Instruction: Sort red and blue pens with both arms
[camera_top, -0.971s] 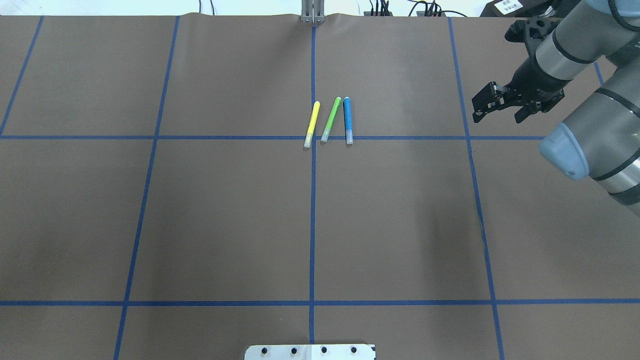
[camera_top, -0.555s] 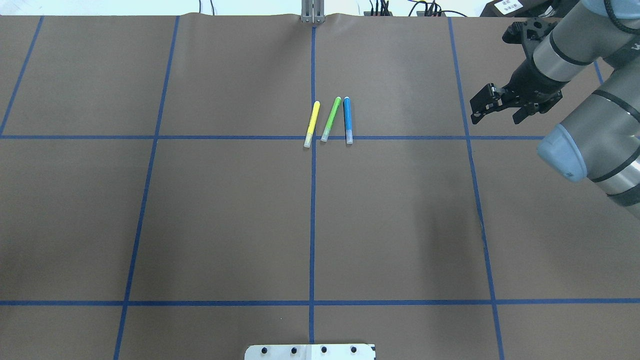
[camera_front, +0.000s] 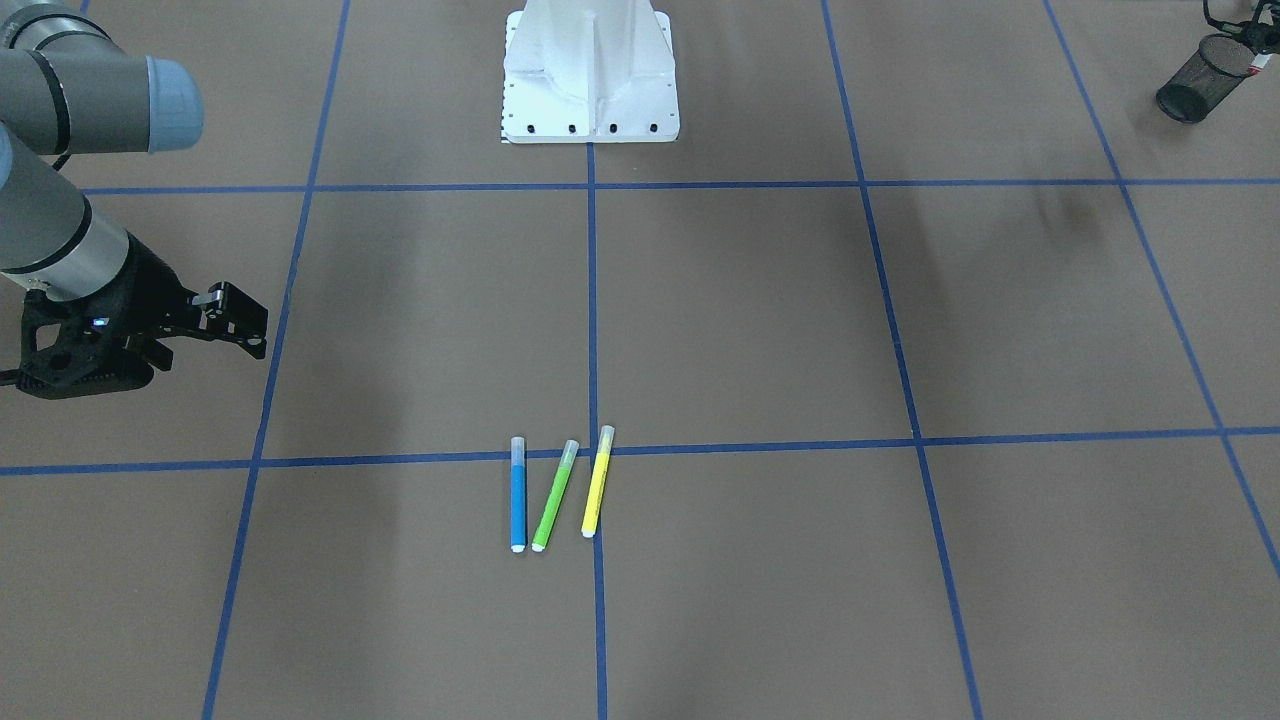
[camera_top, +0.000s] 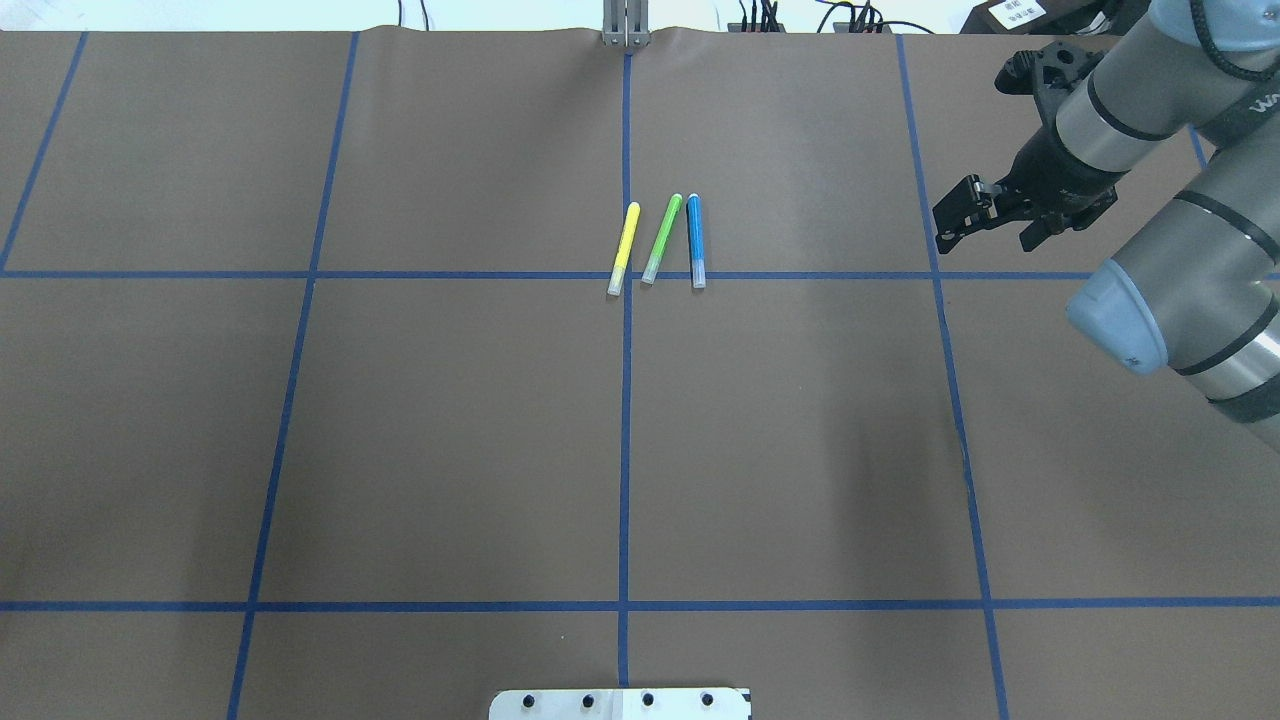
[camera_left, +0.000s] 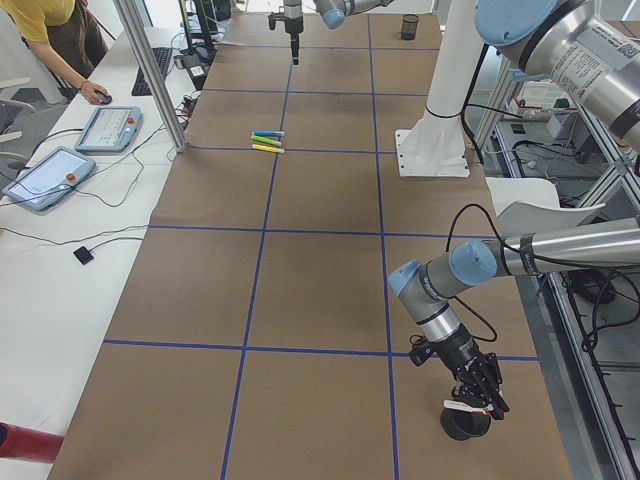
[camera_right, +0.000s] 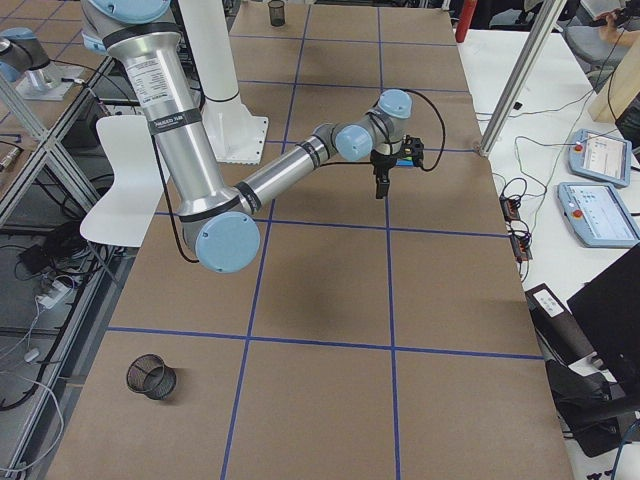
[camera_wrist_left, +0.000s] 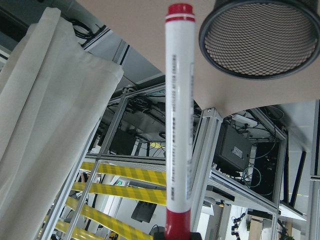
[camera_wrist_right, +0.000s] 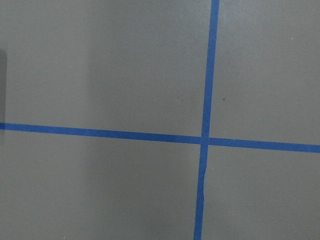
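Print along white barrel of red pen (camera_wrist_left: 180, 115), illegible

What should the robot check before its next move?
1. The left gripper holds the red pen: ok.
2. The red pen's tip is over the cup mouth: cannot tell; the wrist view shows it beside the rim.
3. The right gripper is open: ok.
4. The right gripper is above the blue pen: not ok, it hangs off to one side.
5. Finger room between blue pen and green highlighter: cannot tell; their far ends nearly meet.
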